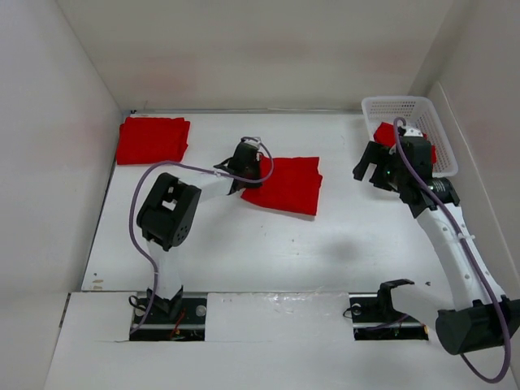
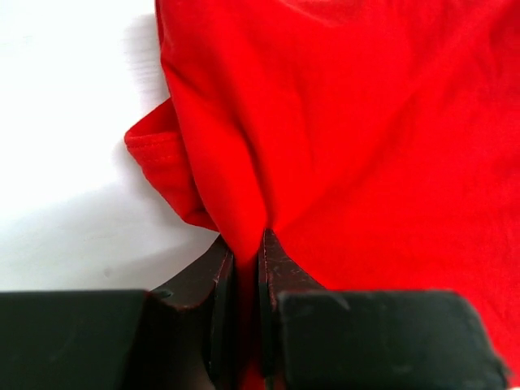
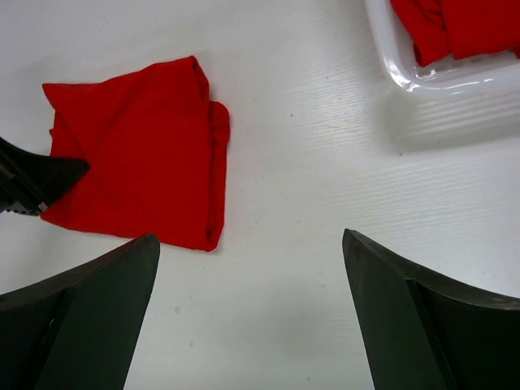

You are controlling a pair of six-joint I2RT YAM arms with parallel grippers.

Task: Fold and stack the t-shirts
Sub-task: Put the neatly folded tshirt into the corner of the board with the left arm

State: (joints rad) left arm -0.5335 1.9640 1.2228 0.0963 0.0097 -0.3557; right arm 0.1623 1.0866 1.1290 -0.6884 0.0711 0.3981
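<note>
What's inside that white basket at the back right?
Red cloth, bunched, lies in the basket. The right arm covers part of it from above, so how many shirts cannot be told.

All the cloth I see is one plain bright red: the middle t-shirt [image 1: 284,185], the far-left stack [image 1: 153,139] and the basket t-shirt [image 1: 385,132]. The basket [image 1: 410,110] is white mesh and the table [image 1: 268,252] white. My left gripper [image 2: 244,248] and right gripper [image 3: 250,240] are black, with a purple cable [image 1: 183,165].

folded red t-shirt [image 1: 286,185] central, edge pinched; folded stack [image 1: 153,139] far-left; third shirt [image 1: 385,132], seemingly crumpled, far-right.
</note>
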